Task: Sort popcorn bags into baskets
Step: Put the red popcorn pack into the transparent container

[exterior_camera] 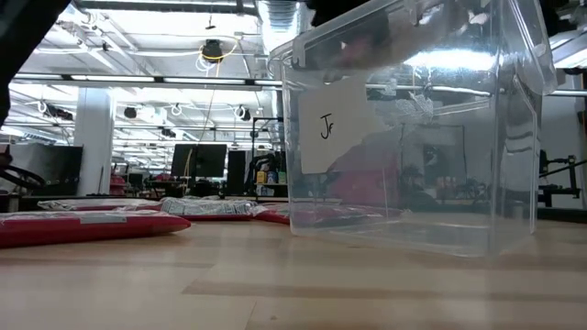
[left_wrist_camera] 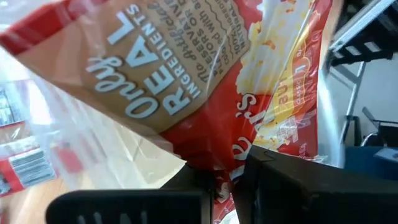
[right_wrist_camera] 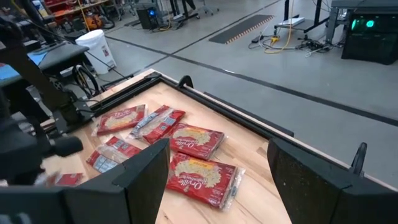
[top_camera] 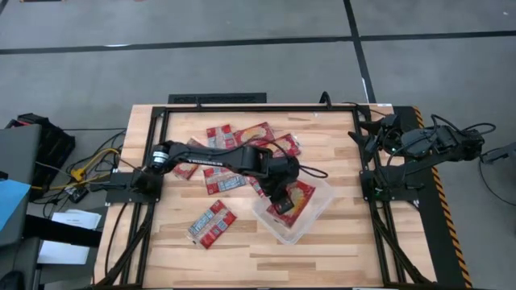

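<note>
My left gripper reaches over the clear plastic tub at the table's middle right and is shut on a red popcorn bag inside it. In the left wrist view the bag covers the upper middle of the picture beyond the gripper. Several other red bags lie flat on the table: near the far edge, beside the arm and toward the near side. My right gripper waits open at the table's right edge. The low view shows the tub close up. My left gripper pinches the bag's edge between its two fingers, which come from above and point down into the tub. The bag extends away from the fingertips inside the tub. I cannot tell whether its lower end rests on the tub's floor.
A black metal frame runs round the wooden table top. Cables and boxes lie on the floor to the left. Bare wood shows along the near edge. The right wrist view shows bags near the far rail.
</note>
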